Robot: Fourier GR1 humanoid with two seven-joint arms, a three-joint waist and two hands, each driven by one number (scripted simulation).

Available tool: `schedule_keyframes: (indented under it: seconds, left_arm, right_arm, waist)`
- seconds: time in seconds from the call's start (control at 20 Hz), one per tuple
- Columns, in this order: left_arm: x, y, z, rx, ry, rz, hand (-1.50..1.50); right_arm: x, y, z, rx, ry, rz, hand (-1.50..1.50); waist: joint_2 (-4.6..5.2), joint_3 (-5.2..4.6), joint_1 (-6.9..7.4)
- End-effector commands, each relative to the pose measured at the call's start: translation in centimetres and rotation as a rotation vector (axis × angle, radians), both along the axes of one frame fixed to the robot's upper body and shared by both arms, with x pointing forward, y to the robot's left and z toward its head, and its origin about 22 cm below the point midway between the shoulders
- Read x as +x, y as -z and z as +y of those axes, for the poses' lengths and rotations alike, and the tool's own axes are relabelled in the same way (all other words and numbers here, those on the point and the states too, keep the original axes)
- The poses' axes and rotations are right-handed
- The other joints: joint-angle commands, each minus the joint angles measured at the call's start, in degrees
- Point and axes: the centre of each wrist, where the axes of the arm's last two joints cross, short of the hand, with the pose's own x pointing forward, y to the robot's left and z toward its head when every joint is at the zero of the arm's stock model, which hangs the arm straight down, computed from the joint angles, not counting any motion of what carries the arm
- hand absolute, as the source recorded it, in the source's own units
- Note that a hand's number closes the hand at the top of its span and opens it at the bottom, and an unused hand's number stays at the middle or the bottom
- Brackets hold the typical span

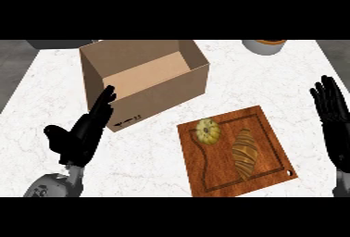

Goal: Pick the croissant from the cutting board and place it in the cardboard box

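A golden-brown croissant [245, 154] lies on the right half of a wooden cutting board [217, 178] at the lower middle of the counter. An open cardboard box [160, 95] stands behind and left of the board. My right hand [332, 115] is at the right edge, open with fingers straight up, well right of the board and apart from it. My left hand [83, 130] is at the lower left, open, its fingertips close to the box's front left corner. Neither hand holds anything.
A round yellowish squash [208, 131] sits on the board's upper left corner, next to the croissant. A pale round pot [264, 46] stands at the counter's far right edge. The white marble counter [259, 83] ends at the left in a dark floor.
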Motion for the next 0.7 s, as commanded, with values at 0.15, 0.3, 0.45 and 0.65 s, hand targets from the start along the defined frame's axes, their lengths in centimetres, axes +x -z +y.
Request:
schedule_keyframes:
  seconds: [0.15, 0.3, 0.45, 0.65]
  left_arm:
    - [0.5, -0.9, 8.1, 0.351, -0.249, -0.035, 0.0]
    - [-0.4, -1.3, 8.1, 0.366, -0.23, -0.06, 0.0]
    - [-0.8, -0.1, 11.9, 0.484, -0.364, 0.014, 0.0]
    - [-1.2, 1.1, 14.0, 0.511, -0.415, 0.04, 0.0]
  right_arm:
    - [-1.1, 3.1, 1.8, 0.135, -0.119, 0.089, -1.5]
    - [-0.3, -2.2, -2.3, -0.49, -0.223, 0.0, -1.5]
    - [-4.3, 5.4, -1.9, -0.557, -0.277, 0.168, -1.5]
    - [-5.9, 11.0, -2.3, -0.086, -0.245, 0.037, -1.5]
  waist:
    - [1.97, -1.39, 2.0]
    - [1.3, -3.47, 5.38]
    - [2.56, -1.5, 2.25]
    - [2.05, -1.33, 1.21]
